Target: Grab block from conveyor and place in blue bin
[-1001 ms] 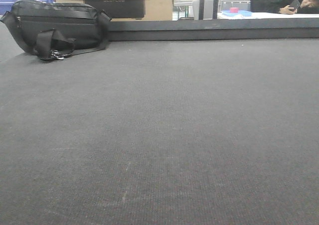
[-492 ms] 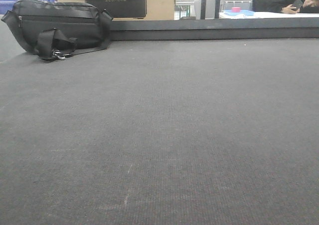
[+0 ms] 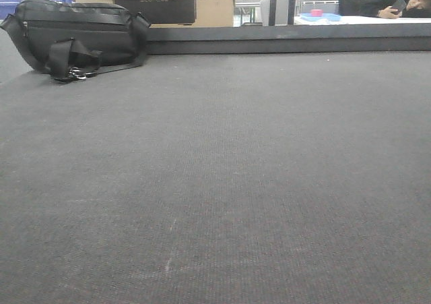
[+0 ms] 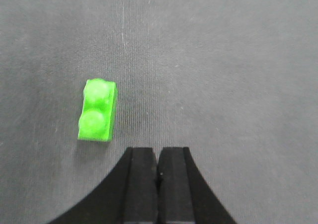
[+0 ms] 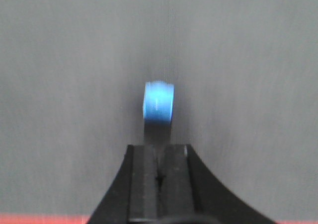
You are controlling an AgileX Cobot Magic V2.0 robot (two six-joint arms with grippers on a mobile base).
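Nothing is grasped yet: the left gripper (image 4: pixel 158 153), clenched empty, sits just beside the green block (image 4: pixel 97 111) on the conveyor (image 4: pixel 228 60); the right gripper (image 5: pixel 158 150), also clenched, faces a blue block (image 5: pixel 158 103); pickup and binning remain.

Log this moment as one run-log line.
left gripper: shut, empty | green block: on conveyor, untouched | right gripper: shut | blue block: ahead of its tips

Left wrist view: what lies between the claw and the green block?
Only bare conveyor: in the left wrist view, the green block lies apart from the shut left claw, ahead and toward the picture's left, with nothing in the gap.
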